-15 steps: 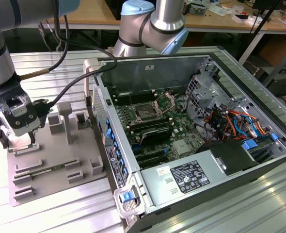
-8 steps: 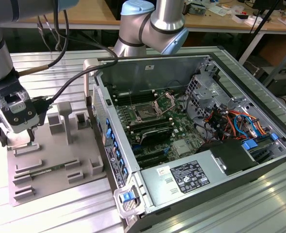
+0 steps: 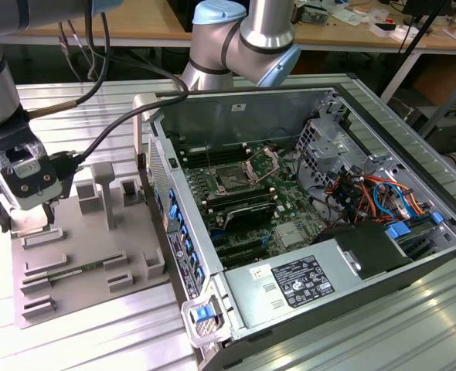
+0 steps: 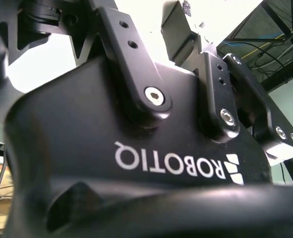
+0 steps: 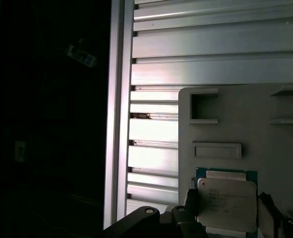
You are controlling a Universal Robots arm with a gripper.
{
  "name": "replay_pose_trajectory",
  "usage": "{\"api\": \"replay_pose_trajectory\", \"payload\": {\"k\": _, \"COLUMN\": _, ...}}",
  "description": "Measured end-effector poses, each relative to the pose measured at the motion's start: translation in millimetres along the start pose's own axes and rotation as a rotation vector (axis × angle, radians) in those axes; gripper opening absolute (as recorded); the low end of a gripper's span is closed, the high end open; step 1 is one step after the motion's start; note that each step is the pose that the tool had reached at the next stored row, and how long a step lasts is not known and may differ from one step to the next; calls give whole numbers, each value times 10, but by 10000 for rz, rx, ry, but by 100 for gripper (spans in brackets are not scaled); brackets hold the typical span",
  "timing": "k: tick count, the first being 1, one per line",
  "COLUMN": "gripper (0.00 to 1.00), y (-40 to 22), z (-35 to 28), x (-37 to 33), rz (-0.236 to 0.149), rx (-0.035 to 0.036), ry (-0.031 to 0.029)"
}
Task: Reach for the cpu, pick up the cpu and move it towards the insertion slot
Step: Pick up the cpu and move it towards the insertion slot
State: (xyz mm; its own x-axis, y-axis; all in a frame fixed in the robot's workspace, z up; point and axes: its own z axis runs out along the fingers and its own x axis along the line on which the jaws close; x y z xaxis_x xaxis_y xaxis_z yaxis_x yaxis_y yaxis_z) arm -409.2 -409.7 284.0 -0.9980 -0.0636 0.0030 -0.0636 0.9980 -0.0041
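Nearest the lens in the first wrist view, the gripper sits low over the cpu. Its two dark, matte fingers are set against opposite edges of the chip, gripping it. The cpu is a flat square with a silvery metal top and a thin green rim. It lies level on a pale grey fixture plate with raised rectangular ribs and pockets. The plate rests on the ribbed aluminium counter, just beside the open computer case and outside its side wall. Inside the case, on the green board, the insertion slot shows a dark square centre in a silver frame, with its metal bracket hinged up. The cpu is well apart from it.
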Motion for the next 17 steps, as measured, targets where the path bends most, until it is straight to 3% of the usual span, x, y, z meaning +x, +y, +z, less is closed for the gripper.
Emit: {"api": "replay_pose_trajectory", "payload": {"k": 17, "gripper": 54, "y": 0, "z": -37, "x": 0, "rz": 0, "rx": 1, "ry": 2}}
